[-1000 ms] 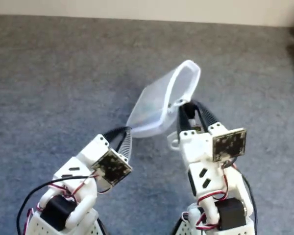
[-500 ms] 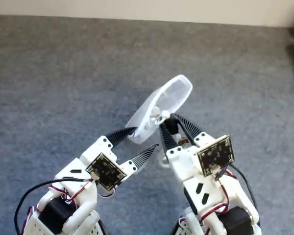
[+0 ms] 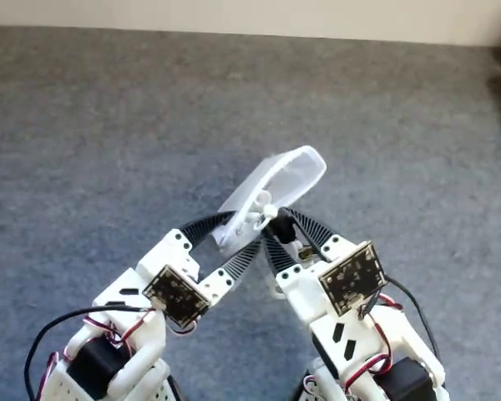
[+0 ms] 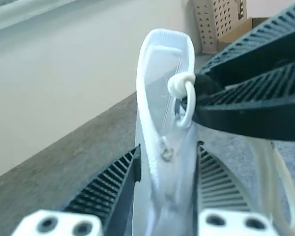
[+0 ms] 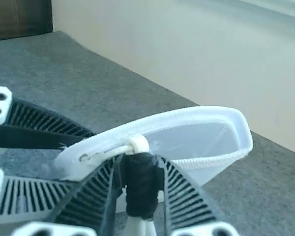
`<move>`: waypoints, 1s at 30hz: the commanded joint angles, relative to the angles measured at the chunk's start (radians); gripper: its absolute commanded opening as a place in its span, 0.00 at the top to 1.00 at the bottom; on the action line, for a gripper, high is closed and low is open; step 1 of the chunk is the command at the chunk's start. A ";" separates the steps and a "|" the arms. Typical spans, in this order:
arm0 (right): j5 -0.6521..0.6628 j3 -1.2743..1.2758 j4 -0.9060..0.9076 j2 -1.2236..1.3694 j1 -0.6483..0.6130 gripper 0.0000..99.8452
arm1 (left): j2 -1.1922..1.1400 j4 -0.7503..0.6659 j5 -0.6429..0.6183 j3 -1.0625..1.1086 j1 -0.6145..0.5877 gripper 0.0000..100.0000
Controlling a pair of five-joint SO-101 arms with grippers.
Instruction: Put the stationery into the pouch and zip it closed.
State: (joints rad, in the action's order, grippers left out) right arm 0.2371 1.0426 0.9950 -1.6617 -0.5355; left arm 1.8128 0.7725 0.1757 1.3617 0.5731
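Over the grey carpeted table (image 3: 108, 125), keep the translucent white zip pouch (image 3: 288, 180) raised, and close the part-open fingers of the left gripper (image 4: 167, 147), now straddling its near end, to brace it. Then draw the small black zip pull (image 5: 140, 191), pinched tight in the fingers of the right gripper (image 5: 140, 164), steadily along the track.

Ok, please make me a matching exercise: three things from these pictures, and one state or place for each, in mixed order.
1 pouch
2 left gripper
3 right gripper

A shut on the zip pull
B translucent white, up in the air
C fingers on either side of the pouch

Pairs: 1-B, 2-C, 3-A
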 commanded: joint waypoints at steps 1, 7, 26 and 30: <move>0.017 -0.001 0.027 0.002 -0.015 1.00 | 0.001 -0.077 -0.011 0.030 -0.010 0.88; 0.012 -0.001 0.021 0.002 -0.010 1.00 | 0.002 -0.083 -0.012 0.039 -0.008 0.99; -0.157 0.008 -0.211 0.004 0.309 1.00 | 0.002 0.172 0.048 -0.048 -0.044 1.00; -0.166 0.012 -0.249 0.013 0.363 1.00 | 0.002 0.183 0.049 -0.048 -0.061 1.00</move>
State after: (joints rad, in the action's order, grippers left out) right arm 0.0959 1.0825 0.8293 -1.6479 -0.3222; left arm 1.8159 0.8846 0.2156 1.3372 0.5470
